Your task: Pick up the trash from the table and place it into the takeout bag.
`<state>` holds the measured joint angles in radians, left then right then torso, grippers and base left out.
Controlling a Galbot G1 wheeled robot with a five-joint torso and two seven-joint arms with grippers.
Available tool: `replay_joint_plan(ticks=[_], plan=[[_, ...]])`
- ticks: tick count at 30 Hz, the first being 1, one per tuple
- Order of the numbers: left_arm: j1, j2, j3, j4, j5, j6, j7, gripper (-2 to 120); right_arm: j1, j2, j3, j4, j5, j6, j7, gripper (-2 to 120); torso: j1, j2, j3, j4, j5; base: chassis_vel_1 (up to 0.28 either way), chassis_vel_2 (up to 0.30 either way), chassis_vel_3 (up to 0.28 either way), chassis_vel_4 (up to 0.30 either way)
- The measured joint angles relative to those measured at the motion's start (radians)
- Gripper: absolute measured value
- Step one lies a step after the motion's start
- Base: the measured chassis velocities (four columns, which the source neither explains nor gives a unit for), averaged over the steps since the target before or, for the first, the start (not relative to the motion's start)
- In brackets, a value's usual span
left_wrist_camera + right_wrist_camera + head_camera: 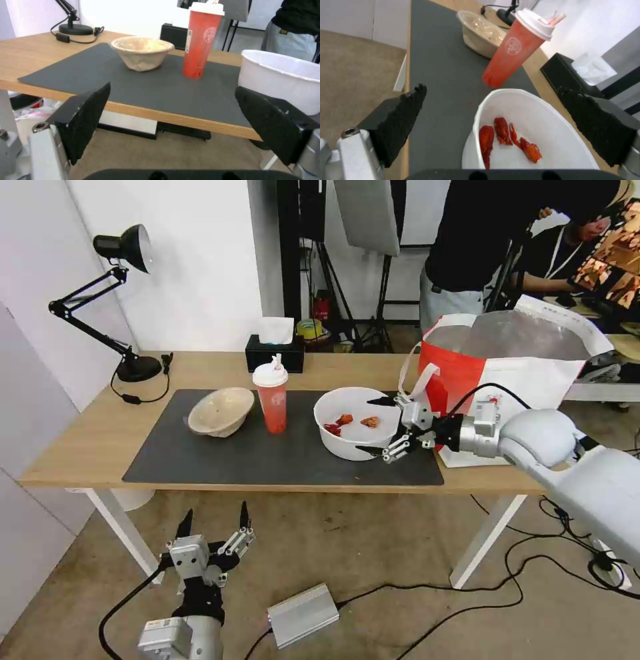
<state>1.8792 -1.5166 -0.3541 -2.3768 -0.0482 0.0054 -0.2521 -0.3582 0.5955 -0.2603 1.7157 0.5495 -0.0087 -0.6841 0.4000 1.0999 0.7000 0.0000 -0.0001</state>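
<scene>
From the head view, the right hand [381, 426] is spread wide around the rim of the large white plastic bowl [353, 432] on the long light-wood table [80, 440], beside the white-and-red takeout bag [507, 360]. The left hand [215, 519] hangs spread and empty in front of the table edge. The right wrist view shows red scraps [506, 137] inside that bowl, fingers [400, 125] apart on both sides.

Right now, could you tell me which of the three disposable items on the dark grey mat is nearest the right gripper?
The large white plastic bowl with red food scraps: the open right gripper is at its rim, while the red cup and beige pulp bowl stand farther off.
</scene>
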Motion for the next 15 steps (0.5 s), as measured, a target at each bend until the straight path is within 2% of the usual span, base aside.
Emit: replay_joint_plan(ticks=[15], plan=[[0.003,-0.017,0.007,0.021,0.017,-0.02,0.001,100,0.179,0.089,-0.137,-0.148,-0.081,0.027,-0.121,100,0.0,0.0,0.0,0.0001,0.0001,0.0,0.0,0.0,0.0]])
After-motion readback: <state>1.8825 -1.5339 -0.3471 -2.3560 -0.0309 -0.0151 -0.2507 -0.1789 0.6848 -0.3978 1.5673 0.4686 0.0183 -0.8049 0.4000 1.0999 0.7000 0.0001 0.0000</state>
